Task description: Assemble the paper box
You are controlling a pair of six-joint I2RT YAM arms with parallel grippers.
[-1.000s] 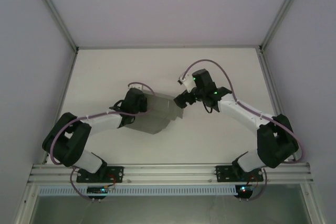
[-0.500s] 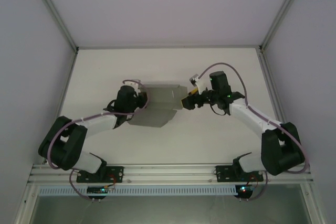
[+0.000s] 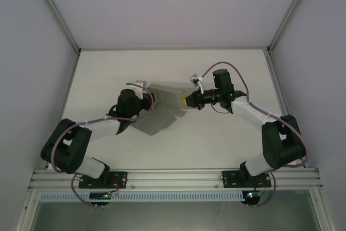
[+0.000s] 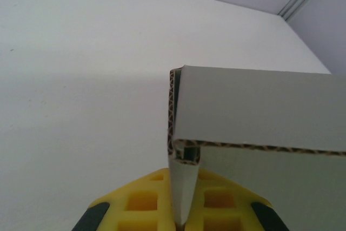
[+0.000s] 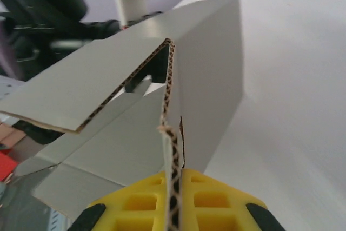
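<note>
Since you've got one box (image 3: 162,106) and two grippers here, note both are clamped tight on it: left gripper (image 3: 147,100) pinches a card edge on its left side, right gripper (image 3: 188,101) one on its right, box partly folded, at the middle of the table (image 3: 216,139).

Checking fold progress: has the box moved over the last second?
Yes. In the top view the box has shifted only a little, staying near the middle of the table.
</note>
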